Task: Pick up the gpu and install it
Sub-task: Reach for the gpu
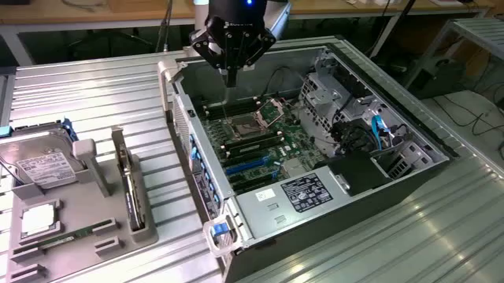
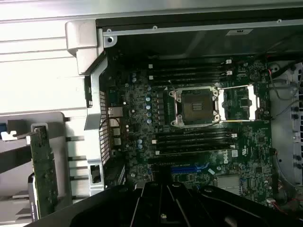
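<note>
The gpu (image 1: 130, 180) is a green card standing on edge in a slot of the grey holder (image 1: 87, 206) at the exterior view's left. In the wrist view the gpu (image 2: 43, 172) shows edge-on beside the case wall. My gripper (image 1: 230, 81) hangs over the far end of the open computer case (image 1: 378, 183), well apart from the gpu, its fingers shut together with nothing between them. In the wrist view my gripper (image 2: 160, 182) points down at the motherboard (image 2: 137, 123), well above it.
The motherboard holds an open CPU socket (image 1: 244, 127) and blue slots (image 1: 248, 166). Drive cages and cables (image 1: 354, 130) crowd the case on the exterior view's right. A silver hard drive (image 1: 43, 165), a chip (image 1: 38, 219) and a memory stick (image 1: 67, 239) sit in the holder.
</note>
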{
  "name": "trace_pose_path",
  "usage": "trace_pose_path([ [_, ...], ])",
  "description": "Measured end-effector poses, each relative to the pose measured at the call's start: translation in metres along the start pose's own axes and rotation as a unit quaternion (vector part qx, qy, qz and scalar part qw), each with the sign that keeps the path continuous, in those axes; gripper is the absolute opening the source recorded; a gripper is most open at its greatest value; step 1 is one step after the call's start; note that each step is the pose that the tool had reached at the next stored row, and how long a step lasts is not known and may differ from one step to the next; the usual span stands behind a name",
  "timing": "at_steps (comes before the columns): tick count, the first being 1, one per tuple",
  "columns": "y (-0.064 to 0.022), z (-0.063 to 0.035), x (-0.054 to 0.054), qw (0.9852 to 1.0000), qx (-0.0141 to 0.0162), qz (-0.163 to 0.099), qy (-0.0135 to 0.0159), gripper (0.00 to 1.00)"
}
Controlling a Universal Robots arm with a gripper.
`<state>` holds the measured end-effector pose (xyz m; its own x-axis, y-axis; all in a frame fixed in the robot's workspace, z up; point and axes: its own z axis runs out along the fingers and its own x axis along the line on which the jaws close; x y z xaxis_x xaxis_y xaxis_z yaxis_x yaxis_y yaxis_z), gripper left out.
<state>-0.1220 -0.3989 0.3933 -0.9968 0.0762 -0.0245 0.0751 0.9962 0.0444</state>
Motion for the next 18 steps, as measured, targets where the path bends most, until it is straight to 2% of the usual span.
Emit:
trace_pose_path([
  [3, -0.0009, -0.0003, 0.012, 1.0000, 0.0000, 0.000, 0.0000, 0.11],
  [18, -0.0036, -0.0012, 0.043, 1.0000, 0.0000, 0.000, 0.0000, 0.11],
])
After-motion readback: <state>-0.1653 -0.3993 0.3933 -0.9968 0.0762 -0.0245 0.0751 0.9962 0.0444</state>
